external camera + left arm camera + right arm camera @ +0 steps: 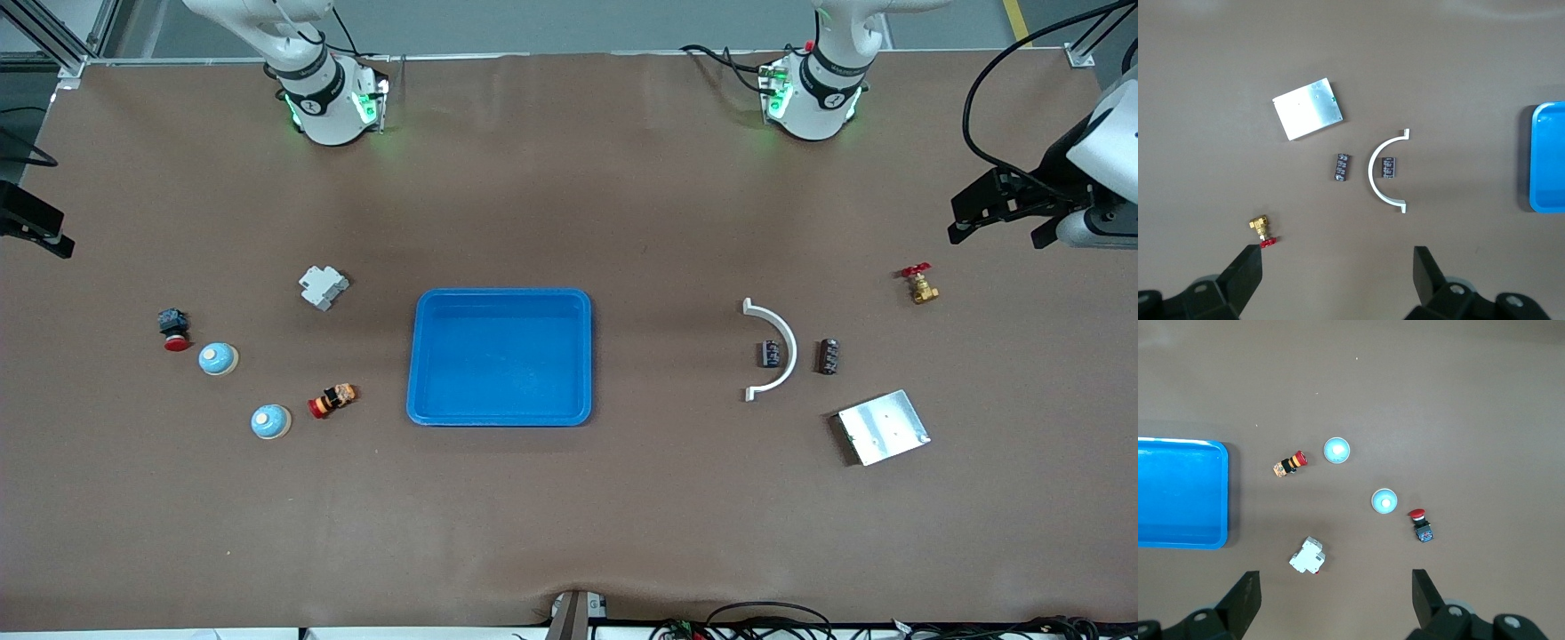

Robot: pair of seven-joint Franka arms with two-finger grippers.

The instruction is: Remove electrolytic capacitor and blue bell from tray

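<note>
A blue tray (500, 357) sits in the middle of the brown bench (569, 516). Two little blue bells lie toward the right arm's end: one bell (218, 358) is next to a red button switch (173, 329), and the other bell (270, 421) lies nearer the front camera. Toward the left arm's end, one dark capacitor (770, 354) rests inside a white curved piece (772, 348), and a second capacitor (829, 356) lies just beside it. The left pincer (1338, 267) hangs high over that end, fingers wide, holding nothing. The right pincer (1337, 587) waits high over the bells, wide too.
</note>
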